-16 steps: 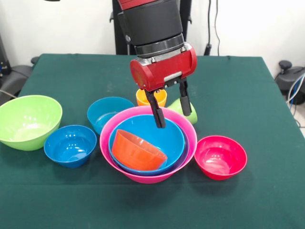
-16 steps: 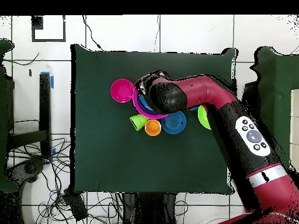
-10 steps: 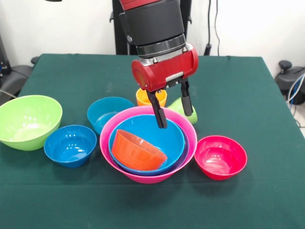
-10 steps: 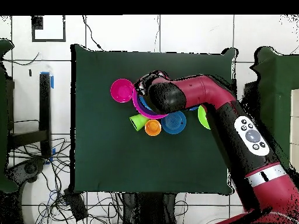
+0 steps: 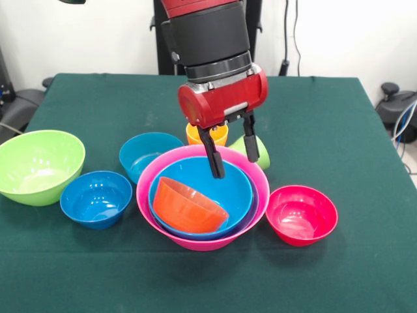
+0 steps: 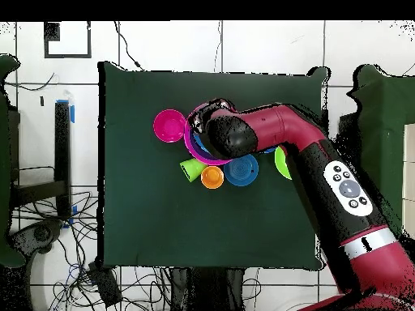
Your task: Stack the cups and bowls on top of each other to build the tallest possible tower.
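Hovering over the tower (image 5: 202, 242), the gripper (image 5: 230, 160) is spreading its fingers, gripping nothing. No writing is showing. Nesting inside the pink bowl (image 5: 260, 189) are a purple bowl, a blue bowl (image 5: 228, 186) and a tilted orange bowl (image 5: 186, 205). Four bowls are sitting loose: green (image 5: 39, 166), blue (image 5: 96, 199), teal (image 5: 146, 153), red-pink (image 5: 301, 215). Two cups are waiting behind: orange (image 5: 195, 134), green (image 5: 239, 145).

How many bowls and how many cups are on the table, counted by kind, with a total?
Bowls: 8, namely the big pink plastic bowl, purple bowl, sky blue bowl and tilted orange bowl nested together, plus the lime green bowl, dark blue bowl, teal bowl and red-pink bowl.
Cups: 2, the orange tumbler and lime green tumbler.
Total: 10.
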Available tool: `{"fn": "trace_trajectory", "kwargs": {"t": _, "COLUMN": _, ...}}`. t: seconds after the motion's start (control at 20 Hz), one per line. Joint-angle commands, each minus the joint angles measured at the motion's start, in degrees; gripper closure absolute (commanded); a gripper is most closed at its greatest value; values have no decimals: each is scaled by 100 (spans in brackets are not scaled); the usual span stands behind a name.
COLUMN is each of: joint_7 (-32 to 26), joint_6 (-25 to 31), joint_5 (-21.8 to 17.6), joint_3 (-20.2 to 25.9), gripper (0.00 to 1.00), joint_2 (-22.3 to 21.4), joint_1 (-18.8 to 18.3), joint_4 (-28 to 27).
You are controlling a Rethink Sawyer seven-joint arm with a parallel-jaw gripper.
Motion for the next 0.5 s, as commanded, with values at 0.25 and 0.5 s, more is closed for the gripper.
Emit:
{"fn": "trace_trajectory", "kwargs": {"t": 0.25, "joint_7": -2264, "joint_6": 742, "joint_5": -665, "joint_3": -156, "gripper": 0, "joint_2": 268, "joint_1": -30, "joint_4": -196}}
{"fn": "trace_trajectory", "kwargs": {"t": 0.5, "joint_7": -2566, "joint_6": 887, "joint_5": -612, "joint_3": -81, "gripper": 0, "joint_2": 340, "joint_1": -164, "joint_4": -356}}
